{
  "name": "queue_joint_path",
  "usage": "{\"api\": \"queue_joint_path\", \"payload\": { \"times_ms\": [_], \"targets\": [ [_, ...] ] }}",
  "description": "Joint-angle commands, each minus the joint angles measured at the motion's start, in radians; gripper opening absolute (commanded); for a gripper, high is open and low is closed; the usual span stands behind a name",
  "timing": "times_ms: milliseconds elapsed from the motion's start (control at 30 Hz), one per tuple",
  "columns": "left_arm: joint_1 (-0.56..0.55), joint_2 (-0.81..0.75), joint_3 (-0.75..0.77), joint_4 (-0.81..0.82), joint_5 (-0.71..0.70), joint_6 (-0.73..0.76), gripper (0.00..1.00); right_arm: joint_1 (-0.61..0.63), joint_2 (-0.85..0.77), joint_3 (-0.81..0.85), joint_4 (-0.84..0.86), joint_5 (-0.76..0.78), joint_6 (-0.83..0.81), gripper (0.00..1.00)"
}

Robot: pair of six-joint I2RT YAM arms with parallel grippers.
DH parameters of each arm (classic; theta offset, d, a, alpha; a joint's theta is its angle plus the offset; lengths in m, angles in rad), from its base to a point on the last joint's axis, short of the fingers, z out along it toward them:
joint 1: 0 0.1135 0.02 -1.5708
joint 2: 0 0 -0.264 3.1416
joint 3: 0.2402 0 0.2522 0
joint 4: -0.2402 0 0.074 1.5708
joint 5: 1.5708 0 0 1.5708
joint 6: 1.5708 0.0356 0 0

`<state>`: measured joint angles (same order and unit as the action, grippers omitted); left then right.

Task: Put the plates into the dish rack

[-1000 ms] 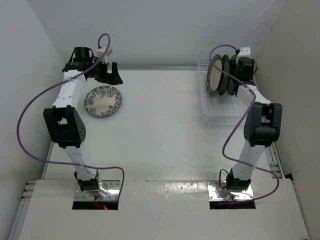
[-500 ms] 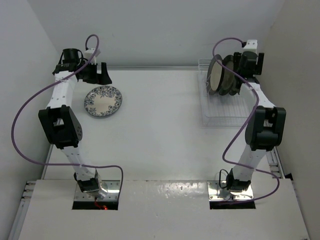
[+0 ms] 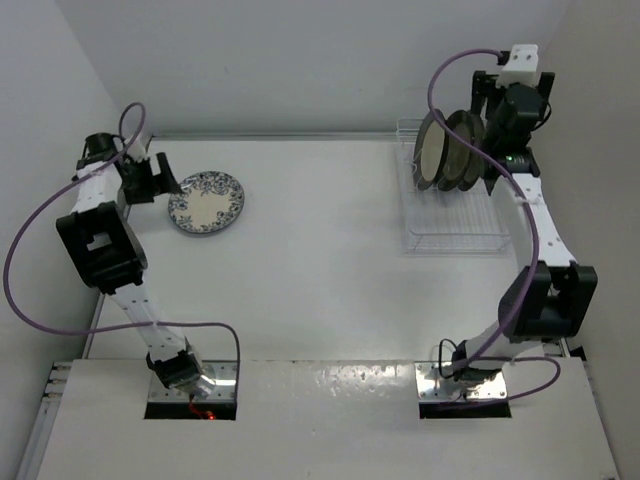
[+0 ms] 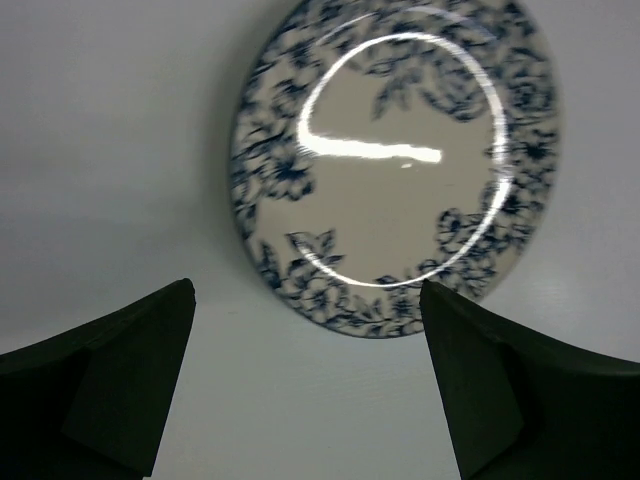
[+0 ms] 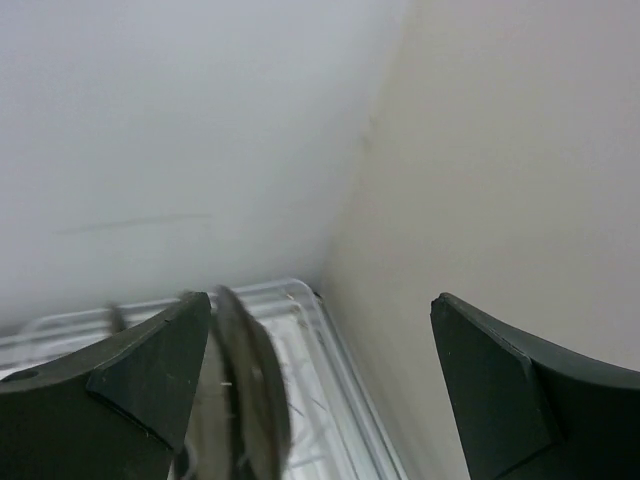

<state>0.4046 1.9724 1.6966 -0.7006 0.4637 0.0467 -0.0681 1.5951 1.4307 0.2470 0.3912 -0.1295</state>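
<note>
Blue-patterned plate (image 4: 395,170) lies flat on the desk (image 3: 320,250) before the left claw (image 4: 305,290), gaping and empty. Three dark-rimmed plates (image 3: 445,150) stand in the dish rack (image 3: 455,237) near the right claw (image 5: 322,300), likewise spread wide.

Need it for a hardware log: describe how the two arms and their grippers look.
Both the left arm and right arm have slim white links joined by blocky black joints, on metal base plates. A purple cable loops along each. The left gripper and right gripper have two broad, wedge-shaped dark fingers.
</note>
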Motion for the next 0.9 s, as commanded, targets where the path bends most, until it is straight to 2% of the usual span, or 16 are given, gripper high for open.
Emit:
{"api": "queue_joint_path", "payload": {
  "times_ms": [0, 133, 200, 333, 500, 633, 733, 833, 867],
  "targets": [
    [0.091, 0.072, -0.018, 0.015, -0.027, -0.077, 1.00, 0.118, -0.075, -0.036, 0.020, -0.107, -0.079, 0.91],
    [0.103, 0.135, -0.018, 0.024, -0.017, -0.068, 1.00, 0.203, -0.148, -0.122, 0.049, -0.126, -0.116, 0.91],
    [0.103, 0.179, -0.018, 0.024, 0.044, -0.068, 1.00, 0.235, -0.173, -0.159, 0.060, -0.124, -0.098, 0.91],
    [0.091, 0.270, 0.024, 0.024, 0.044, -0.059, 0.95, 0.290, -0.213, -0.237, 0.119, -0.108, -0.113, 0.91],
    [0.051, 0.358, 0.077, 0.024, 0.072, -0.059, 0.81, 0.309, -0.270, -0.269, 0.150, -0.089, -0.142, 0.92],
    [0.031, 0.433, 0.104, 0.015, 0.082, -0.059, 0.62, 0.313, -0.308, -0.286, 0.187, -0.083, -0.150, 0.92],
    [0.031, 0.491, 0.161, -0.008, 0.116, -0.047, 0.52, 0.312, -0.330, -0.291, 0.219, -0.078, -0.144, 0.92],
    [0.031, 0.520, 0.219, -0.023, 0.153, -0.025, 0.26, 0.315, -0.343, -0.288, 0.219, -0.075, -0.142, 0.92],
    [0.031, 0.531, 0.228, -0.023, 0.162, -0.025, 0.01, 0.317, -0.343, -0.286, 0.219, -0.074, -0.142, 0.92]
  ]
}}
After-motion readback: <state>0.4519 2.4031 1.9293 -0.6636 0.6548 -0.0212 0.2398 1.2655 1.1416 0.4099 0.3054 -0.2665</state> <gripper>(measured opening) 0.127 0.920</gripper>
